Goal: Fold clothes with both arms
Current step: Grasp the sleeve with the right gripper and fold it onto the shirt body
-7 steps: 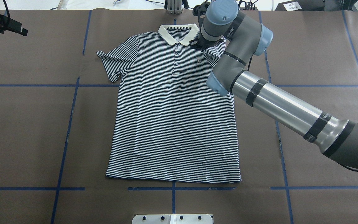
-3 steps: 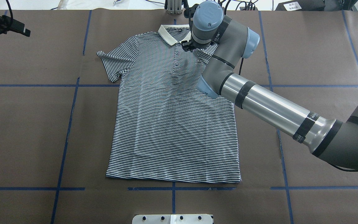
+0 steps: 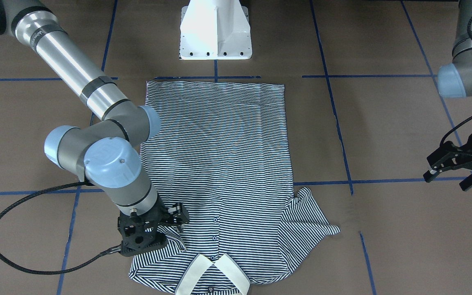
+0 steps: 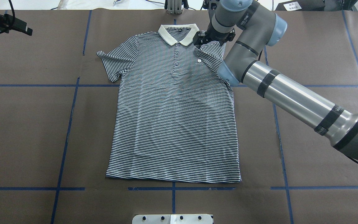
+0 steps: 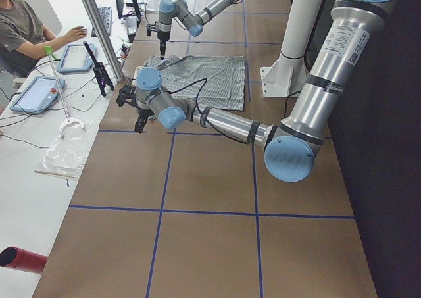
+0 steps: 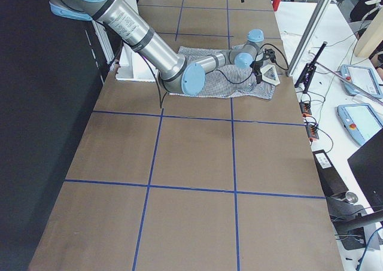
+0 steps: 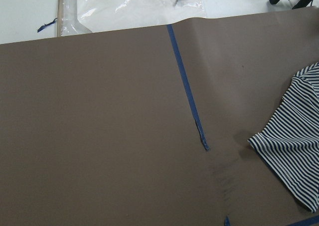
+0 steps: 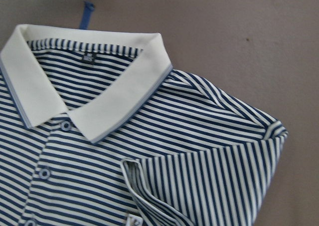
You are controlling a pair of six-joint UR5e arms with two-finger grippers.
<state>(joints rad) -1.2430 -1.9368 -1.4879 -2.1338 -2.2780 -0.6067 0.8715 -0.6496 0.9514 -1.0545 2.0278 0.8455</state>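
Observation:
The striped polo shirt [image 4: 172, 124] lies flat on the brown table, with its cream collar [image 4: 179, 32] at the far edge. One sleeve lies folded inward over the shoulder [image 8: 209, 181], and the other sleeve [image 4: 112, 63] is spread out flat. My right gripper [image 4: 201, 39] hovers just beside the collar, above the folded sleeve [image 3: 178, 219]. It looks open, and no cloth is between its fingers. My left gripper [image 3: 445, 183] hangs open and holds nothing. It is well off to the side, past the spread sleeve [image 7: 294, 151].
The white pedestal base [image 3: 215, 32] stands at the shirt's hem side. Blue tape lines [image 4: 70, 124] grid the brown cover. A person [image 5: 20, 28] sits at a side desk with tablets beyond the table's far edge.
My right arm swung left over the collar, then back right and toward the far edge, which uncovered the chest patch. The shirt body and the left gripper stayed almost still.

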